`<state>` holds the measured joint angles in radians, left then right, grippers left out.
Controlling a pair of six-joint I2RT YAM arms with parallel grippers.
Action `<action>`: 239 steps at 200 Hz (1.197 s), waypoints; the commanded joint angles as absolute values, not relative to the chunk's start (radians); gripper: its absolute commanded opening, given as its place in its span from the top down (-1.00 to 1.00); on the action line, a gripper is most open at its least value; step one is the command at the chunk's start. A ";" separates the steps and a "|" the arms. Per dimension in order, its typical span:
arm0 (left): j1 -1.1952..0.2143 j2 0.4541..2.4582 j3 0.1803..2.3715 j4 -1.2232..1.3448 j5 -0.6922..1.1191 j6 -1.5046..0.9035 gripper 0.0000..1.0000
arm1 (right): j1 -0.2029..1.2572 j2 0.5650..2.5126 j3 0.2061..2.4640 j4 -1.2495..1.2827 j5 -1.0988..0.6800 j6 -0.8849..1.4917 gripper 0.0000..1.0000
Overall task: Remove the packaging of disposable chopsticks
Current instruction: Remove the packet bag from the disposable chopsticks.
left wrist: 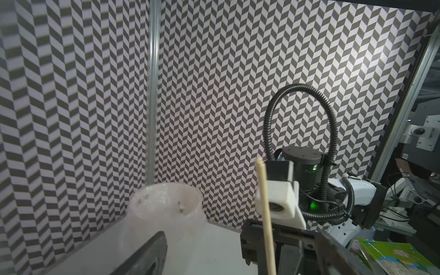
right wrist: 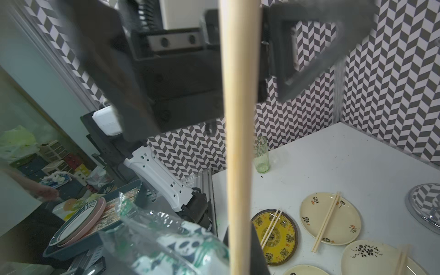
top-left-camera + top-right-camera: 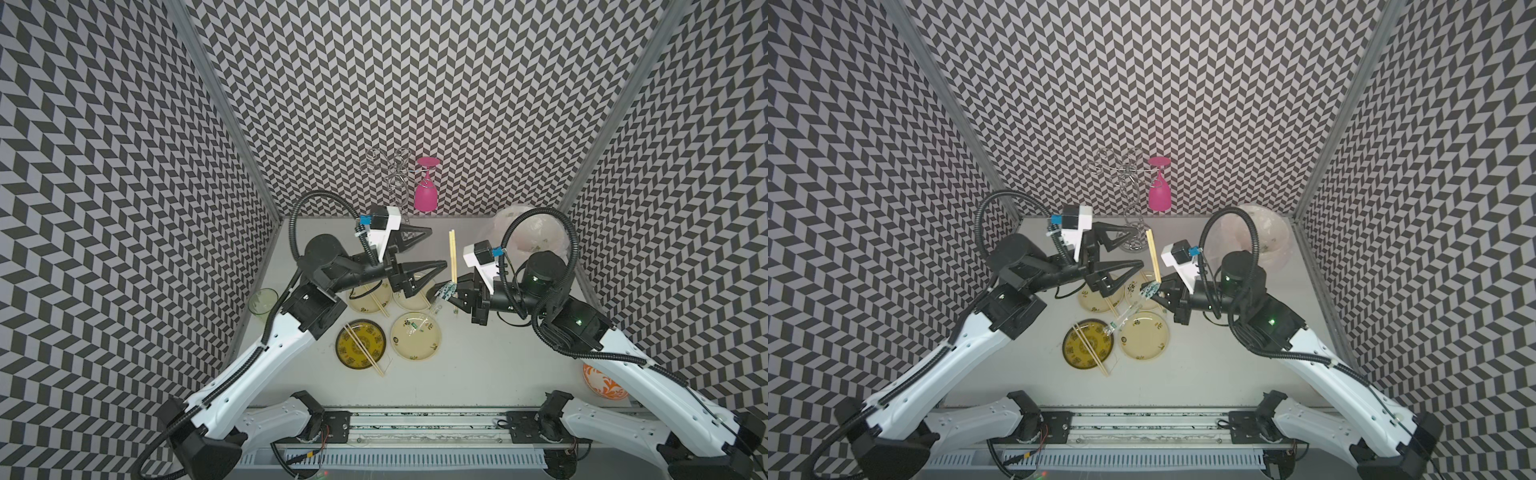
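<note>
With our left gripper (image 3: 436,249) apart at 9 o'clock, the disposable chopsticks (image 3: 452,253) clamped by our right gripper (image 3: 454,291) beside bunched packaging (image 3: 443,292) could slip.

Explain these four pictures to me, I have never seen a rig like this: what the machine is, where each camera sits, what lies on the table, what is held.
These are two robot arms at a table, each ending in a gripper. Two pictures look down from overhead, nearly alike; two come from cameras on the wrists. On the table: a yellow plate and three cream plates, some bearing unwrapped chopsticks; a green glass; a pink goblet hanging upside down on a wire rack; a bag-lined bin. The right gripper is shut on the disposable chopsticks, the packaging bunched at the gripped end. The left gripper stands open beside them, empty.
</note>
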<state>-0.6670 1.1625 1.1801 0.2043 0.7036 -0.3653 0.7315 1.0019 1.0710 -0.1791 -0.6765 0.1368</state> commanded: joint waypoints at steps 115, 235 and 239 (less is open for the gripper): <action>-0.662 1.235 1.205 0.371 0.942 -0.475 0.10 | 0.743 1.088 1.159 -0.201 -0.707 0.081 1.00; -0.339 1.293 1.293 0.634 0.951 -0.762 1.00 | 0.653 1.180 1.271 -0.196 -0.688 0.011 -0.08; -0.339 1.294 1.288 0.641 0.952 -0.768 1.00 | 0.652 1.180 1.270 -0.195 -0.689 0.014 -0.08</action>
<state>-0.3477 1.3014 1.2808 0.5312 0.9298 -0.6910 0.6590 1.2030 1.2613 -0.2108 -0.6624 0.0406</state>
